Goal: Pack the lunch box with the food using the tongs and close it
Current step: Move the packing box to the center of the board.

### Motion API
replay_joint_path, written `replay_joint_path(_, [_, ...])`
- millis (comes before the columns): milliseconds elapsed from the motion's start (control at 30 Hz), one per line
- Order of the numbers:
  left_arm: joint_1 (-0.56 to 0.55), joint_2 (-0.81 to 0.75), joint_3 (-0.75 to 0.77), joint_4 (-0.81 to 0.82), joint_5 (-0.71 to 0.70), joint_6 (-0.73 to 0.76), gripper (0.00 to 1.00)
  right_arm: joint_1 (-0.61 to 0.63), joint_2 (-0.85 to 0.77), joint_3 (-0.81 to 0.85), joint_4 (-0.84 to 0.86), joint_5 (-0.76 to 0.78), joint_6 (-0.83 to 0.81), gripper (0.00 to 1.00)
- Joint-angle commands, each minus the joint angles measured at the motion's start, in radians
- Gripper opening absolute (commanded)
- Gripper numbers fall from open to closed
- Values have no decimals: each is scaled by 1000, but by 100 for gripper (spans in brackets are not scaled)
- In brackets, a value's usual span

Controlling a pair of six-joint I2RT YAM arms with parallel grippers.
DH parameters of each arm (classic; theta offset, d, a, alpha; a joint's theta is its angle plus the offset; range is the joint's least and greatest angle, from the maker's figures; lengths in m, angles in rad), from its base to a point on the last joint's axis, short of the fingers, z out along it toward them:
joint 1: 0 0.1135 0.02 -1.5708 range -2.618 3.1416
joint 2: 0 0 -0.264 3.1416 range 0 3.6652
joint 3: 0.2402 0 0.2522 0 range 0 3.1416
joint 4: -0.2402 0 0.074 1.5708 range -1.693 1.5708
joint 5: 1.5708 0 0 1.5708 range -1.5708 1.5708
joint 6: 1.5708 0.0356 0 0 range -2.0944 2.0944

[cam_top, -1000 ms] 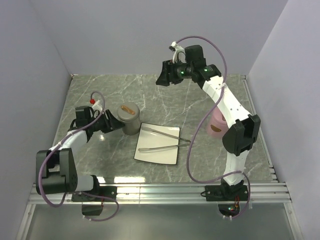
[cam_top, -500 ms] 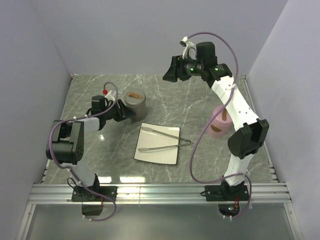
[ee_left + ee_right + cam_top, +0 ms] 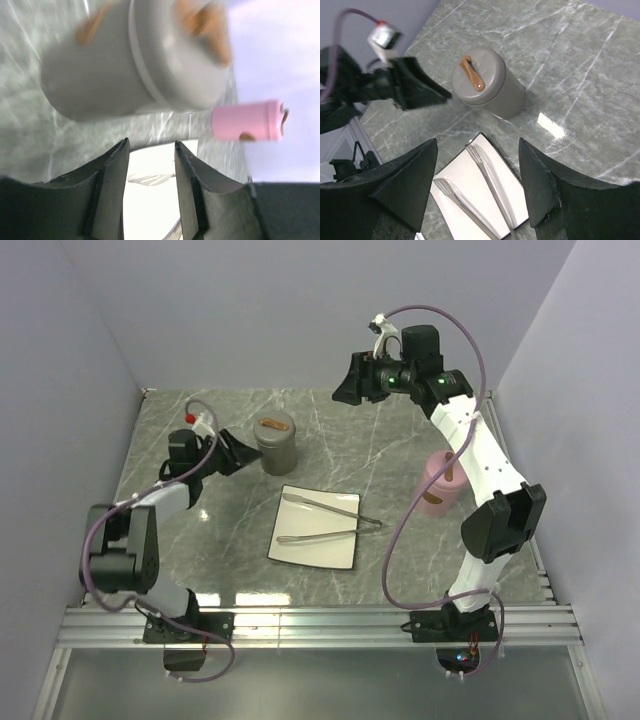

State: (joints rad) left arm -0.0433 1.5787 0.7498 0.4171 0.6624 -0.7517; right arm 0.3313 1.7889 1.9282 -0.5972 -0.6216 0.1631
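The silver tongs [image 3: 325,507] lie spread open on the white square plate [image 3: 315,552], seen also in the right wrist view as tongs [image 3: 490,180] on the plate [image 3: 465,175]. A grey round lunch box [image 3: 275,443] with a brown strap on its shut lid stands behind the plate. My left gripper [image 3: 250,452] is open just left of it, nothing between its fingers [image 3: 112,170]. The box [image 3: 125,65] sits beyond the tips. My right gripper [image 3: 345,392] hangs open high over the back, empty [image 3: 477,150]. No food shows in any view.
A pink round container [image 3: 437,485] with a brown strap stands at the right, close to my right arm; it also shows in the left wrist view [image 3: 245,120]. Grey walls close in the marble table on three sides.
The grey box has moved from beside the plate's left corner toward the back. My left gripper has gone with it and now sits at its left side. My right gripper has drifted slightly right.
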Motion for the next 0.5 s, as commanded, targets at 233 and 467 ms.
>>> replay_joint_path(233, [123,-5,170,-175,-97,-104,54,-54,-101,-20,-3,-24,-13,73])
replay_joint_path(467, [74,102,287,-354,-268,-247,59,-80,-128,-63,1,-35,-10,73])
